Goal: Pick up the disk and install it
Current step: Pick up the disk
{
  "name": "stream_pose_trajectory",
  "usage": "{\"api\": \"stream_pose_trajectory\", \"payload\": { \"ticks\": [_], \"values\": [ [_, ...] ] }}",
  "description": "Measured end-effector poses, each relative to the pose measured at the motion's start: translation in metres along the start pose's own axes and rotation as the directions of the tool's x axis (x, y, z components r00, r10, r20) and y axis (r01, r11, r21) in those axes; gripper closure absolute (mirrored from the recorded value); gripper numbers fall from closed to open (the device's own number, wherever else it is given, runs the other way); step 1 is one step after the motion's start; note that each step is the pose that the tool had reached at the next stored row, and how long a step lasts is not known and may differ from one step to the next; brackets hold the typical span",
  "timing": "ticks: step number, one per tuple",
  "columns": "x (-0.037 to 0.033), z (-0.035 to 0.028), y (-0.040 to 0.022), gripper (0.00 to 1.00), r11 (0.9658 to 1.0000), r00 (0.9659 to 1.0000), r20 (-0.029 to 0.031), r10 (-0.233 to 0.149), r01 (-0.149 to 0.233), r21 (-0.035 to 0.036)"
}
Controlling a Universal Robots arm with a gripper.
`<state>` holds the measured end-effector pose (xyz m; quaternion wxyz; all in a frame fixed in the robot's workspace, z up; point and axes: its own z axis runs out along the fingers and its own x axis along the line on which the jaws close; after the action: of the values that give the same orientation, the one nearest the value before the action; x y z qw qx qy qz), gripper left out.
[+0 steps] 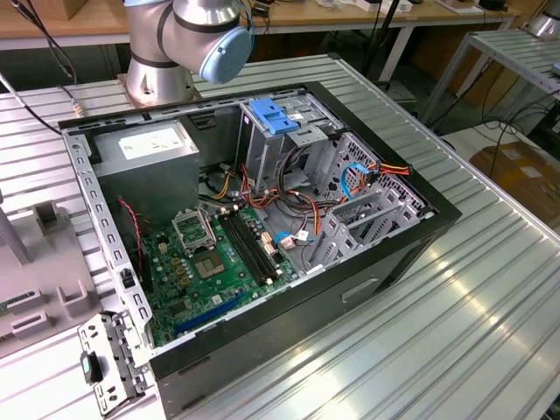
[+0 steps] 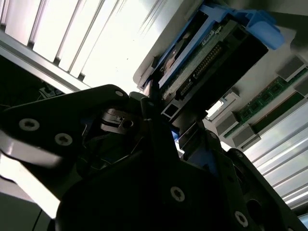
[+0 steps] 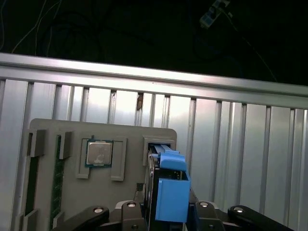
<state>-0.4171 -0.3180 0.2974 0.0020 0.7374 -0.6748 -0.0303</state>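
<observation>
Pincer [image 3: 172, 214]: clamped on the disk [image 3: 169, 183], which stands edgewise in the grey tray [image 3: 57, 134].
Risk: it may snag on the tray and twist loose.

blue-railed disk [image 3: 171, 192], pale grey parts tray [image 3: 130, 139], green motherboard [image 1: 210, 262] in a black case [image 1: 262, 350], ribbed silver table [image 1: 455, 332].

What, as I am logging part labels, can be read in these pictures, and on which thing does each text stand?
No text can be read.
White sticker on the big grey metal power-supply box: print too small.
Green motherboard: markings too small.
Flat silver-metal disk with blue plastic side rails: nothing legible in both wrist views.
Square silver chip in the grey plastic tray: nothing legible.
</observation>
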Motion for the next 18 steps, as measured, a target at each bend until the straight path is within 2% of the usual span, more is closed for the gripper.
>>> {"api": "stream_pose_trajectory", "payload": {
  "ticks": [6, 9, 18],
  "values": [
    [0.0000, 0.0003, 0.0000, 0.58, 1.0000, 1.0000, 0.0000, 0.000, 0.000, 0.0001],
    [0.0000, 0.0003, 0.0000, 0.63, 1.0000, 1.0000, 0.0000, 0.000, 0.000, 0.0001],
    [0.0000, 0.0004, 0.0000, 0.63, 1.0000, 1.0000, 0.0000, 0.000, 0.000, 0.0001]
  ]
}}
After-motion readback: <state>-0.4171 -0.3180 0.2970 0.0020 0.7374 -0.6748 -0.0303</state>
